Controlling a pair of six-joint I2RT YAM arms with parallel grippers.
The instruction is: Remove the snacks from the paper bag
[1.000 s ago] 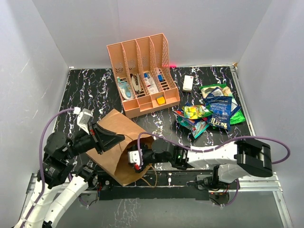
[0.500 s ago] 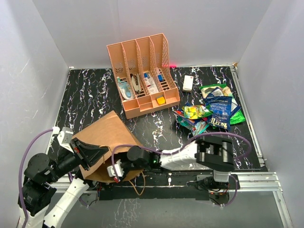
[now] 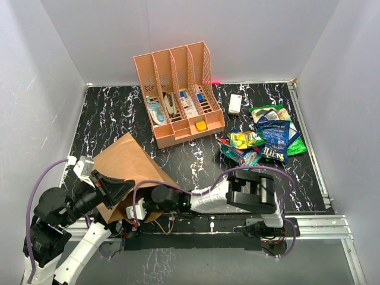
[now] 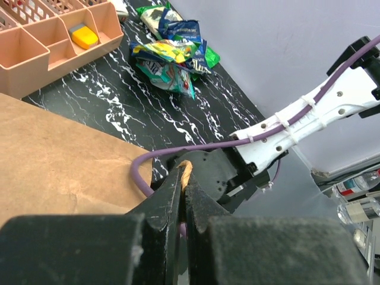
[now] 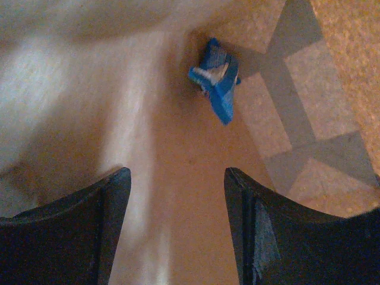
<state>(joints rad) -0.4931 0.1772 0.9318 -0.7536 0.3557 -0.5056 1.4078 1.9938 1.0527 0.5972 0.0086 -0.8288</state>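
Observation:
The brown paper bag (image 3: 123,166) lies tilted at the front left, its mouth toward the near edge. My left gripper (image 3: 129,184) is shut on the bag's thin twisted handle (image 4: 186,170), and the bag's side (image 4: 53,154) fills the left of that wrist view. My right gripper (image 3: 136,212) reaches left into the bag's mouth. In the right wrist view it (image 5: 178,181) is open inside the bag, and one small blue snack packet (image 5: 216,85) lies ahead of the fingertips at the bag's far end, apart from them. Several snacks (image 3: 264,141) lie piled at the right, also seen in the left wrist view (image 4: 169,56).
The orange-pink file rack (image 3: 178,98) with small toiletries stands at the back centre. A small white box (image 3: 235,104) lies to its right, next to the snack pile. The right arm (image 3: 237,193) stretches along the near edge. Grey walls close three sides.
My left gripper has pulled the bag toward the front left corner. My right arm has swung further left and gone deeper into the bag.

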